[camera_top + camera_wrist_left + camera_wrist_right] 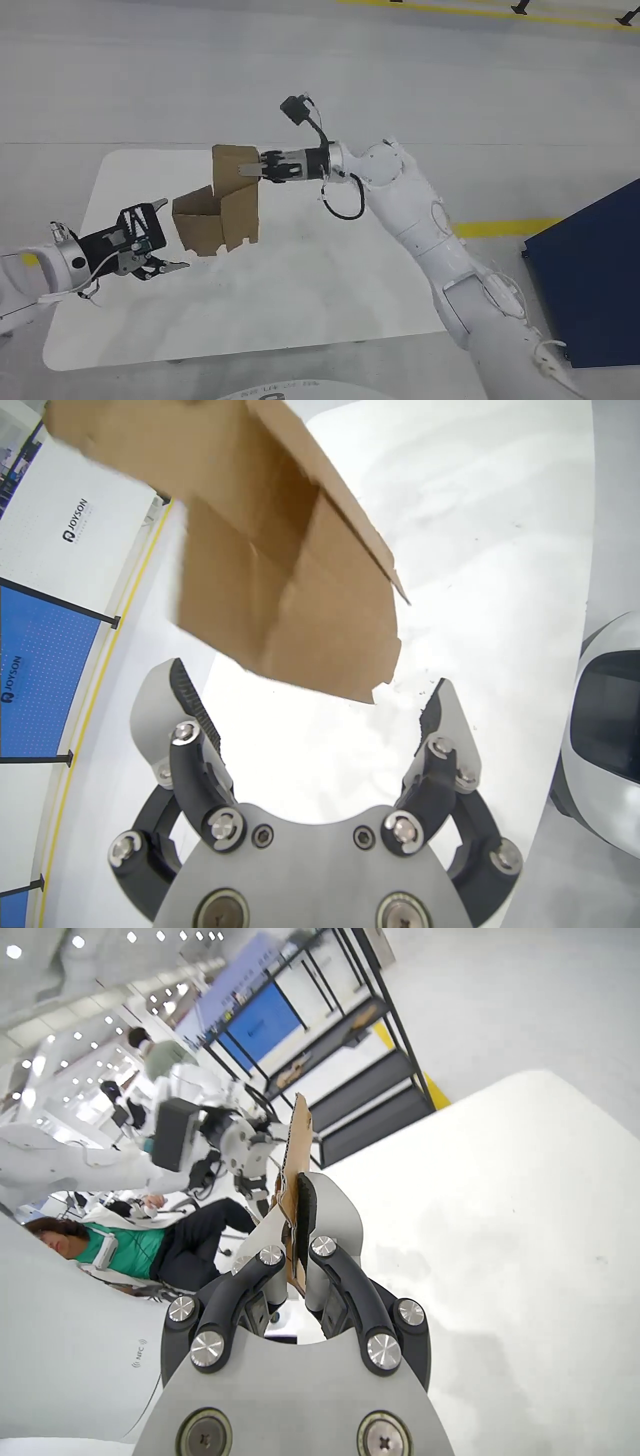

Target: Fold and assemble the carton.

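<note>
Carton (220, 210) half-formed, flaps not yet folded.
Toward the table's (300, 290) far left corner, the carton is gripped by one flap in the closed right gripper (247, 170); the left gripper (168, 237) is held open just beside it. A loose flap probably needs catching next.

Logo print, on white wall panel (75, 525) — on blue panel (40, 680)

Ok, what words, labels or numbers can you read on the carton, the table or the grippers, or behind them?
On the carton: none on the faces shown.
On the table: none.
On the left gripper and right gripper: none legible.
On the white panel and blue panel behind: one brand logo each, not read out.
</note>
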{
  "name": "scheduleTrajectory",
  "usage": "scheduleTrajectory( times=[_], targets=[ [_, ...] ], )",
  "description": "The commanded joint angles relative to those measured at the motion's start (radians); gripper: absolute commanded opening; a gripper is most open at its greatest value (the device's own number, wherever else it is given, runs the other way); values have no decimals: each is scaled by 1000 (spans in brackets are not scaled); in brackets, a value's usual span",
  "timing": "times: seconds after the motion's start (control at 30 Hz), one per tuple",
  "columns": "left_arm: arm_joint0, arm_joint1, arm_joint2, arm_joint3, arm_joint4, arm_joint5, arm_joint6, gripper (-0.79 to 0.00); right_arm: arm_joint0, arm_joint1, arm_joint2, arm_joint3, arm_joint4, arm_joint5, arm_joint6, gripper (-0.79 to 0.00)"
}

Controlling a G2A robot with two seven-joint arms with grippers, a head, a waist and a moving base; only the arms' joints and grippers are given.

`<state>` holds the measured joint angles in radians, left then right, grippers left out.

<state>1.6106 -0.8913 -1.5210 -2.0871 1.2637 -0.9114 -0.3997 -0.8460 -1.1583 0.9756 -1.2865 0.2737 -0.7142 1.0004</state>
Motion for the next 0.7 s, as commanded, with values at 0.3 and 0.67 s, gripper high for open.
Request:
scheduleTrajectory(
  times=[0.3,0.67],
  targets=[
    [13,1,-17,-6,0,7,25,0,-21,4,28,-10,40,-24,-33,-785],
    [13,1,-17,-6,0,7,25,0,-44,13,28,-62,92,19,69,-785]
  ],
)
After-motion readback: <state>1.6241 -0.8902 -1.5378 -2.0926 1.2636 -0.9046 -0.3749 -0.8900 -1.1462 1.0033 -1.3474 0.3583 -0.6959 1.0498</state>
